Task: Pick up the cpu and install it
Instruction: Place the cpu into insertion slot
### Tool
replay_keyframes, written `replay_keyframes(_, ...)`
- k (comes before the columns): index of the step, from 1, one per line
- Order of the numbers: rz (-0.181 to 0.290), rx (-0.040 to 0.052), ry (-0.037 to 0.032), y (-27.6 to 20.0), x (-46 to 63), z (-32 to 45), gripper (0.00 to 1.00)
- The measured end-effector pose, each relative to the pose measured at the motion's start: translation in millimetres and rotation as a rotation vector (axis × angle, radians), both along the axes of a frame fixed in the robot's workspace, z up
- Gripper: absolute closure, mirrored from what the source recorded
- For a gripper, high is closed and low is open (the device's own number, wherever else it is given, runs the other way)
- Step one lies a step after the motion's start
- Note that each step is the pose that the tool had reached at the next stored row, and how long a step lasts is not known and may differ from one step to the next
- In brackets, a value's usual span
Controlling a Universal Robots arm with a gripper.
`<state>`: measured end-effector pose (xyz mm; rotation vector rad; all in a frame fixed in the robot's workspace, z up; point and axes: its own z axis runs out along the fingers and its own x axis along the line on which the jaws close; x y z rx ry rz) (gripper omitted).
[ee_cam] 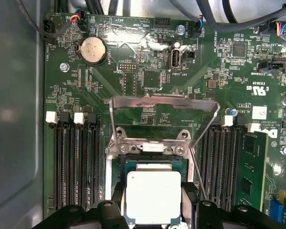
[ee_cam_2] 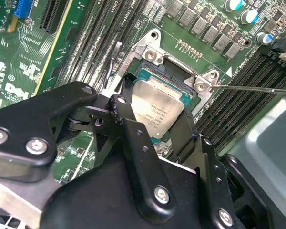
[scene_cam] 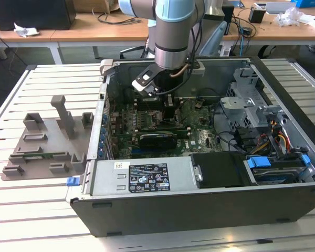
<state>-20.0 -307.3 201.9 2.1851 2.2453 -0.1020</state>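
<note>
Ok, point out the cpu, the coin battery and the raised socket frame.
cpu (ee_cam: 154, 196): first wrist view, middle of its silver lid.
coin battery (ee_cam: 92, 50): first wrist view, centre of its face.
socket frame (ee_cam: 162, 101): first wrist view, crossbar of the raised plate.

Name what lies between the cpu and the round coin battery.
In the first wrist view, the raised socket frame stands between coin battery and cpu.

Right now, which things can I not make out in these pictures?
First wrist view: one edge of the cpu, cut off by the picture edge and the hand.
Second wrist view: whether the cpu sits fully in the socket; the hand covers one side of it.
Exterior view: the motherboard under the hand, covered by the arm.
</note>
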Motion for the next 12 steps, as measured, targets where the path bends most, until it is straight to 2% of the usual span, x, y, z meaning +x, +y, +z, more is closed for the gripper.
replay_keyframes(7,0.000,0.0011,0.0001,0.4,0.0,-2.2,0.45)
replay_keyframes(8,0.000,0.0011,0.0001,0.4,0.0,-2.2,0.44)
replay_keyframes(10,0.000,0.0012,0.0001,0.4,0.0,-2.3,0.32)
replay_keyframes(12,0.000,0.0012,0.0001,0.4,0.0,-2.3,0.32)
